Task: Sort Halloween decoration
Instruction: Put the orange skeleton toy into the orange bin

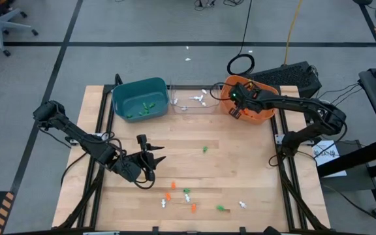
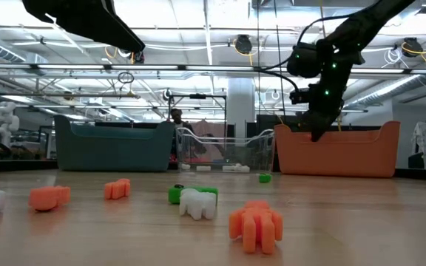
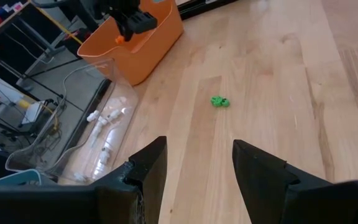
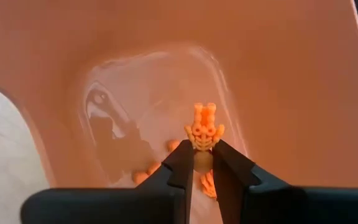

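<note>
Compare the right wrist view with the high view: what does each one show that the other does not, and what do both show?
Only the right wrist view shows the small orange skeleton trinket between the right gripper fingers, and other orange pieces on the bin floor below.

Only the high view shows the teal bin, the clear bin, the loose trinkets on the table, and the left gripper with its fingers apart, holding nothing.

Both show the orange bin with the right gripper over its inside.
</note>
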Action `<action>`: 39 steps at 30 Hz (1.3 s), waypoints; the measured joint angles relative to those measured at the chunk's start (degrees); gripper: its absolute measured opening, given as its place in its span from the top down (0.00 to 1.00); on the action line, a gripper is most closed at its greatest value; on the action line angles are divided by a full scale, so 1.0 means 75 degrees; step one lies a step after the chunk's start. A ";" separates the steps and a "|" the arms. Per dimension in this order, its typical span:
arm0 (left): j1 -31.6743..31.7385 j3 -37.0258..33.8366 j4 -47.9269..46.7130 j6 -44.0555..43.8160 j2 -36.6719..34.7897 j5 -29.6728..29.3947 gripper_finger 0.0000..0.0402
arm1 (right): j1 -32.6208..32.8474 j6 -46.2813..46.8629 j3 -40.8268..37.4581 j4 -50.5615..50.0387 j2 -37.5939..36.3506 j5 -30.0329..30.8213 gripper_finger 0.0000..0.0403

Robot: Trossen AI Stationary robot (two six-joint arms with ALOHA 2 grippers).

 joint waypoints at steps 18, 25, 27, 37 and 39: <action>0.0003 0.0000 0.0157 -0.0010 0.0001 0.0002 0.55 | 0.0349 0.1041 -0.0003 -0.0151 -0.1619 0.0252 0.70; 0.0000 0.0000 0.0195 -0.0013 0.0001 0.0002 0.55 | 0.1858 0.1269 -0.0098 0.0567 -0.2693 -0.1034 0.69; 0.0000 0.0000 0.0197 -0.0016 0.0001 0.0002 0.55 | 0.2492 0.1272 -0.0267 0.0908 -0.2882 -0.1016 0.69; 0.0000 0.0000 0.0394 -0.0217 0.0001 0.0005 0.55 | 0.5074 0.1398 -0.1711 0.3232 -0.2920 -0.1004 0.69; 0.0000 0.0000 0.0585 -0.0228 0.0001 0.0005 0.55 | 0.5441 0.1290 -0.2047 0.3991 -0.2909 -0.1001 0.69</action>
